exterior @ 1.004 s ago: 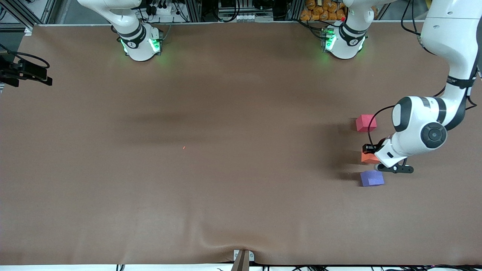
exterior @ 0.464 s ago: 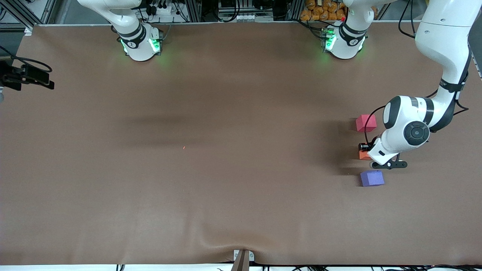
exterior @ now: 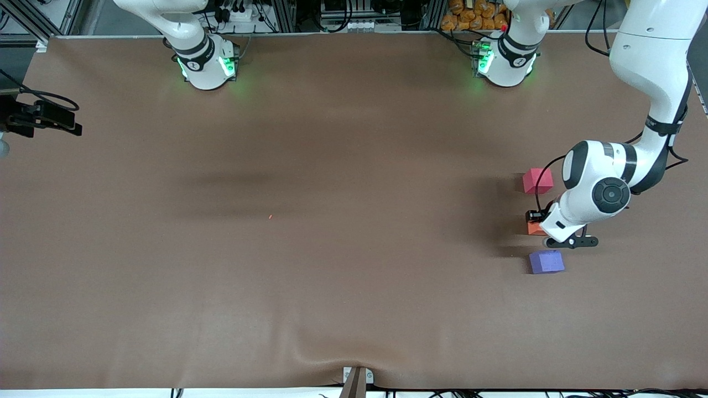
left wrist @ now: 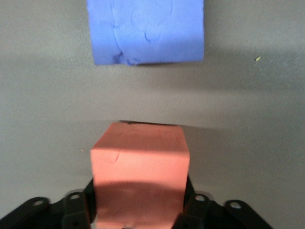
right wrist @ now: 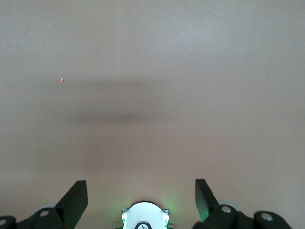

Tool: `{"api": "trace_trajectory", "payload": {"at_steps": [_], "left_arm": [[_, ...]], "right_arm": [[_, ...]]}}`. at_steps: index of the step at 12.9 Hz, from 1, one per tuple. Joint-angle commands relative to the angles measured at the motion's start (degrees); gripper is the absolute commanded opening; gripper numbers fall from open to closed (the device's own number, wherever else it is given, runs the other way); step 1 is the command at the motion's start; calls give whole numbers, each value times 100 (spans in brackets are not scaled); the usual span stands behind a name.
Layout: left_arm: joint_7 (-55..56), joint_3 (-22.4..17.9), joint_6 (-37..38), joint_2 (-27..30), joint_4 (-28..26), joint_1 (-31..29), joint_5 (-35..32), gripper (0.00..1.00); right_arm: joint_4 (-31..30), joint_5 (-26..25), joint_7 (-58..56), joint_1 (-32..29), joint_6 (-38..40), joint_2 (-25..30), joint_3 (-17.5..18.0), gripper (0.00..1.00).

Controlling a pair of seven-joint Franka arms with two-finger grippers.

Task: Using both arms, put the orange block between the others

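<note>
The orange block (exterior: pixel 534 227) sits on the brown table between the pinkish-red cube (exterior: pixel 537 181) and the purple cube (exterior: pixel 546 261), in one line with them. Most of it is hidden under the left arm's wrist in the front view. In the left wrist view the orange block (left wrist: pixel 139 162) fills the space between the jaws of my left gripper (left wrist: pixel 139 191), whose black fingers lie against its two sides. The purple cube (left wrist: pixel 145 31) lies just ahead of it. My right gripper (right wrist: pixel 140 191) hangs open and empty over bare table and waits.
A tiny orange speck (exterior: pixel 270 216) lies mid-table. The right arm's black hand (exterior: pixel 47 117) shows at the table's edge at that arm's end. The two green-lit bases (exterior: pixel 207 66) stand along the table's edge farthest from the front camera.
The left arm lowered the orange block a little between the two cubes, then began to open its gripper. The right hand drifted slightly.
</note>
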State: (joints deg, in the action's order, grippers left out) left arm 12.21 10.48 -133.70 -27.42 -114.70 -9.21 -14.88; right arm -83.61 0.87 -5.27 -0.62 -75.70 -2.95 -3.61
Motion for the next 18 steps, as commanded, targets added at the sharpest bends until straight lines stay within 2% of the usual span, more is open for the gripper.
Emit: {"api": "trace_trajectory", "payload": {"at_steps": [1,3,7,10,13,18], "left_arm": [[133,33,98,315,184,-28,-165,100],[115,68,527,605,569,7,-121,100],[106,489,1976,1071,1764,7,-68,100],[36,797,2935,1151,2643,-28,-59,100],[62,894,3184,1510,2821,-19,423,100],[10,903,3518,1898,2821,-36,774,100]], "right_arm": [[47,-69,79,44,46,31,0,100],[55,-61,70,44,46,31,0,100],[90,-69,18,35,46,40,0,100],[91,-69,9,26,55,57,0,100],[99,-52,35,35,55,57,9,100],[187,-96,26,9,309,57,0,100]]}}
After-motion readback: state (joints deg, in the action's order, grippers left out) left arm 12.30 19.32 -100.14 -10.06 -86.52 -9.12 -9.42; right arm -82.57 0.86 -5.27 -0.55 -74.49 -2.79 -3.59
